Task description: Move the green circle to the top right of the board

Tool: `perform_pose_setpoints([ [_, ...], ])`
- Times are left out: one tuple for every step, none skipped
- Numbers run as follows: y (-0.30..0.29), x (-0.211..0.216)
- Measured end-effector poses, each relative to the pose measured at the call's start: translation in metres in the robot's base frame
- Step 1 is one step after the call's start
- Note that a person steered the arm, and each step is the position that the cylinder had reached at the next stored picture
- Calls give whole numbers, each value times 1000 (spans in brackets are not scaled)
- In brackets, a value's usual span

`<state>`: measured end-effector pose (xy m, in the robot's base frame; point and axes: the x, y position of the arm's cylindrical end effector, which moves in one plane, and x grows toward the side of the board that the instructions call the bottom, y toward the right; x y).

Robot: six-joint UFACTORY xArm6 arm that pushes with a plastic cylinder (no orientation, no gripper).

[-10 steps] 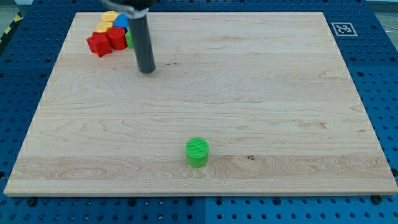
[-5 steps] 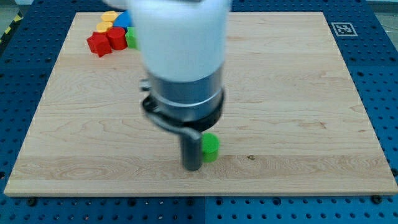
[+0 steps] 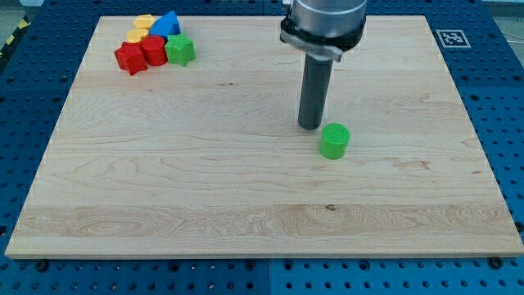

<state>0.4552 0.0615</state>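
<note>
Camera view: the wooden board (image 3: 164,188) fills most of the frame and rests on a blue perforated worktop (image 3: 508,98), with a black-and-white marker tag (image 3: 451,38) at the board's top right corner. The arm (image 3: 324,20) comes down from the view's top, right of the board's middle, as a grey cylinder ending in a straight dark rod. There is no pincer on this arm, so nothing is either apart or clamped; my tip (image 3: 309,126) rests on the board just to the upper left of the green circle (image 3: 334,140), very close to it, though I cannot tell if they touch. The green circle stands upright a little right of the board's centre, well apart from the board's top right corner. Near the board's top left corner sits a tight cluster: two red blocks (image 3: 139,55) side by side, a green star-like block (image 3: 180,51) just right of them, a blue block (image 3: 167,24) above, and two yellow blocks (image 3: 142,26) to its left.
</note>
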Motion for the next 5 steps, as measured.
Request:
perform_pose_setpoints([
  [5, 40],
  [33, 67],
  [56, 63],
  [62, 34],
  [55, -19],
])
